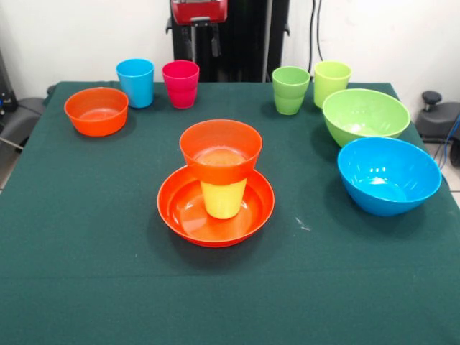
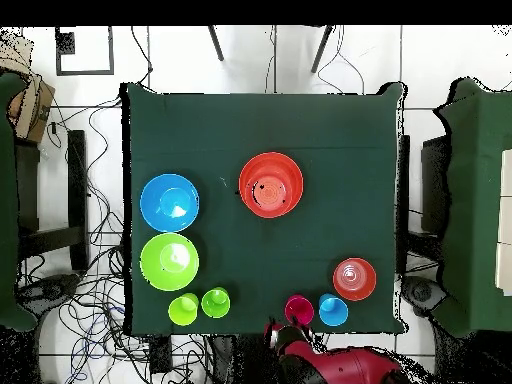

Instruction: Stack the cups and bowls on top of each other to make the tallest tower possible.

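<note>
With the gripper (image 1: 204,44) drawn back, fingers hanging apart and empty, the pink plastic cup (image 1: 180,83) just below it should be gripped squarely and lowered gently onto the small orange bowl (image 1: 220,149) topping the tower (image 1: 217,183) farther out on the table (image 1: 86,251).

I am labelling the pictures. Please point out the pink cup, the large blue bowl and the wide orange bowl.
pink cup (image 1: 180,85), front view, on its outer wall.
large blue bowl (image 1: 388,188), front view, on its inner bottom.
wide orange bowl (image 1: 187,215), front view, on its bare inner floor.
</note>
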`<state>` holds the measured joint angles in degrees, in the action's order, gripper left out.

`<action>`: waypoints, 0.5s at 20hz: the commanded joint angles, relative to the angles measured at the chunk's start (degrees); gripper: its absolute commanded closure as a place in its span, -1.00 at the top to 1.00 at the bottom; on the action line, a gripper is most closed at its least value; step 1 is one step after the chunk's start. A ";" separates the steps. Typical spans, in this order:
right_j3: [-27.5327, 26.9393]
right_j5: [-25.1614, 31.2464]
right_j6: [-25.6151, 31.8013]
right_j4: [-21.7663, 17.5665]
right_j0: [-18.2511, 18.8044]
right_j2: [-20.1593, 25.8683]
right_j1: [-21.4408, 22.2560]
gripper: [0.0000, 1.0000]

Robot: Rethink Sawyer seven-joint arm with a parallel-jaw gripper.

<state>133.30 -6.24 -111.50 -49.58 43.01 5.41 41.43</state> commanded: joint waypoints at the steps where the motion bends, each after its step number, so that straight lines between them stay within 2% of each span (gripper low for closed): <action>1: -5.25 7.16 -0.91 0.97 0.59 7.41 0.64 1.00; 4: -5.26 7.95 -0.86 1.61 0.80 8.14 0.65 1.00; 10: -7.50 5.33 -2.78 1.57 -2.04 6.58 -2.60 1.00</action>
<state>133.13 -6.23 -111.50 -49.58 43.07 6.90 41.40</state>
